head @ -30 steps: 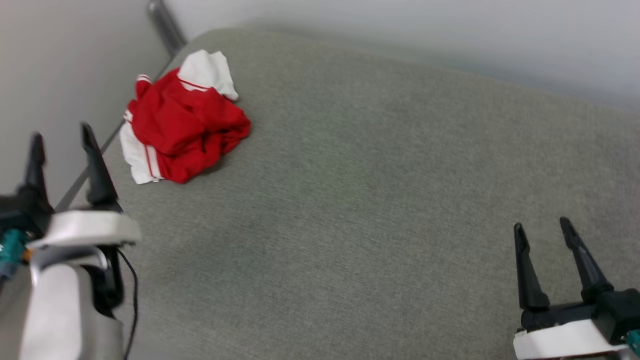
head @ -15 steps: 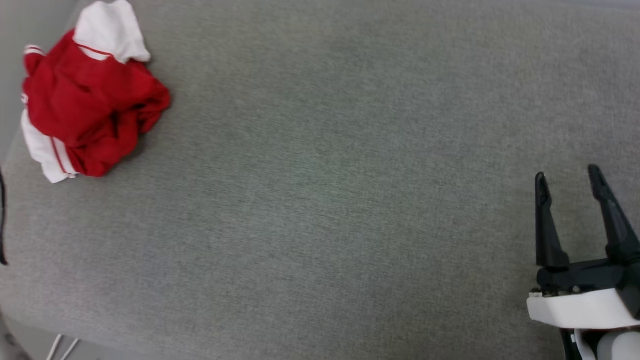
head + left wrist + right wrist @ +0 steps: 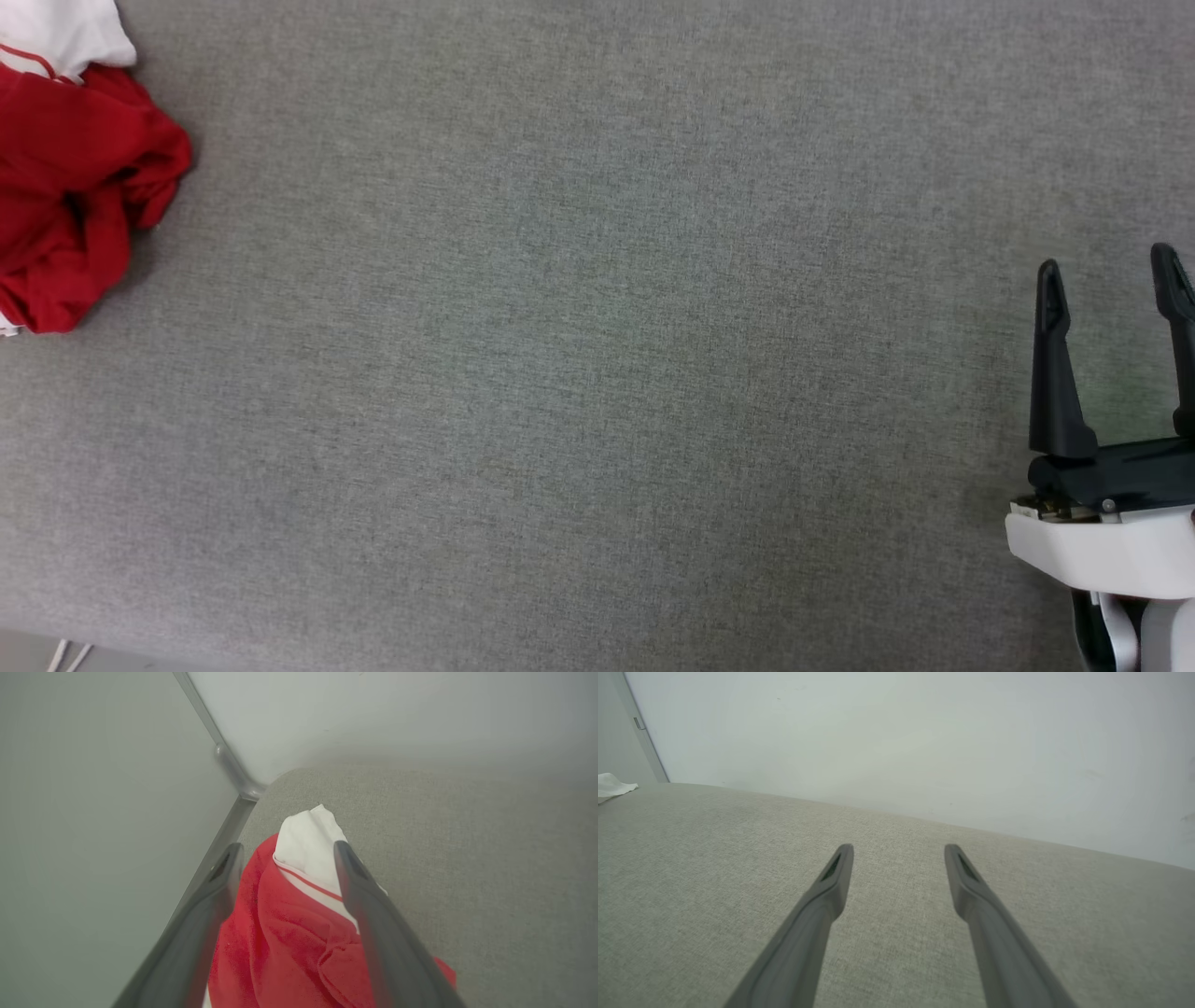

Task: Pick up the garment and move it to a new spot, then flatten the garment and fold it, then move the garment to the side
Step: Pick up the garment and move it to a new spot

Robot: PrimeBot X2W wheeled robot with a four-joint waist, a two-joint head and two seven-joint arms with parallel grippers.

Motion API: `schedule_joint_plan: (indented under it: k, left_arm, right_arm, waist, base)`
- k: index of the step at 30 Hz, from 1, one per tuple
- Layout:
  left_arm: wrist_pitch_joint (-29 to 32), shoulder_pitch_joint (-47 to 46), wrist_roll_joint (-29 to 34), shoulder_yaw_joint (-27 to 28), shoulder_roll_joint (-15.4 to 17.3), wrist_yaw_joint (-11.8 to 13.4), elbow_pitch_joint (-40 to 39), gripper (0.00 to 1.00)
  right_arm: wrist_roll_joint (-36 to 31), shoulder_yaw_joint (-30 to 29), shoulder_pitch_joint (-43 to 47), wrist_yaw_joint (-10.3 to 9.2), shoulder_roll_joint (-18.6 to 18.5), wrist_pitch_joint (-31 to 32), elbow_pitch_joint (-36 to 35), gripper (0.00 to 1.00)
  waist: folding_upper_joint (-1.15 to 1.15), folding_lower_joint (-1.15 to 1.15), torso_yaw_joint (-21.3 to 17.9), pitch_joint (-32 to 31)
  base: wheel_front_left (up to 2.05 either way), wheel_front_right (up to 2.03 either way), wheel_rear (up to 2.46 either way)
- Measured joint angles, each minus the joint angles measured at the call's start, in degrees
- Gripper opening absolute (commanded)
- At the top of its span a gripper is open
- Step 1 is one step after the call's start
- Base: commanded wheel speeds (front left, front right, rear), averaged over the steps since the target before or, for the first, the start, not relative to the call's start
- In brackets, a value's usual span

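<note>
Since the earlier frames the head camera has swung to the right, so the garment (image 3: pixel 75 187) now sits at the far left edge of the head view, cut off by the frame. On the surface itself it looks unmoved. It lies as a crumpled red heap with a white sleeve uppermost, near the left rear corner of the grey upholstered surface (image 3: pixel 597 373), close to the metal strip (image 3: pixel 224 760) where the two walls meet. In the left wrist view, the left gripper (image 3: pixel 287 847) points at the heap with its fingers spread wide to either side of the white sleeve and nothing between them. Whether the tips touch the cloth cannot be told. The right gripper (image 3: pixel 1106 259) hangs over bare fabric at the right side, well apart from the garment, equally wide open and empty. The task appears to be at its very first step, the reach for the pickup, with nothing yet lifted, flattened or folded. The next move would call for the left gripper to sink into the heap and close on a thick fold, then lift it clear towards the open middle of the surface.
</note>
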Motion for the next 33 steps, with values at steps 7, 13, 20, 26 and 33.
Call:
schedule_joint_plan:
  k: [7, 13, 20, 26, 33]
  left_arm:
    - [17.6, 1.8, -15.0, -9.8, 6.0, 0.0, -1.0, 1.0]
    - [26.0, 4.4, -24.9, -13.4, 7.6, 0.0, -2.8, 1.0]
    - [27.0, 5.0, -26.9, -17.2, 8.0, 0.0, -2.1, 1.0]
    - [24.9, 4.5, -27.5, -19.7, 8.3, 0.0, -1.5, 0.0]
    - [22.5, 3.8, -27.5, -23.7, 9.8, 0.0, -2.7, 0.0]
  right_arm:
    - [-0.6, 0.5, -1.5, 0.0, 0.0, 0.0, -1.0, 1.0]
    - [-1.2, 0.2, -1.9, 0.0, 0.0, 0.0, -1.7, 1.0]
    - [-1.5, 0.9, -3.1, 0.0, 0.0, 0.0, -1.7, 1.0]
    - [-1.0, 1.7, -3.9, 0.0, 0.0, 0.0, -0.8, 1.0]
    - [0.3, 2.6, -3.4, 0.0, 0.0, 0.0, 0.5, 1.0]
  waist:
    - [0.0, 0.0, -0.7, 2.8]
    - [0.0, -0.01, -1.3, 5.3]
    - [0.0, -0.01, -1.9, 7.3]
    - [0.0, -0.01, -2.2, 6.6]
    - [0.0, -0.01, -2.1, 2.5]
  base:
    - [0.0, 0.0, 0.0]
    - [0.0, 0.0, 0.0]
    - [0.0, 0.0, 0.0]
    - [0.0, 0.0, 0.0]
    - [0.0, 0.0, 0.0]
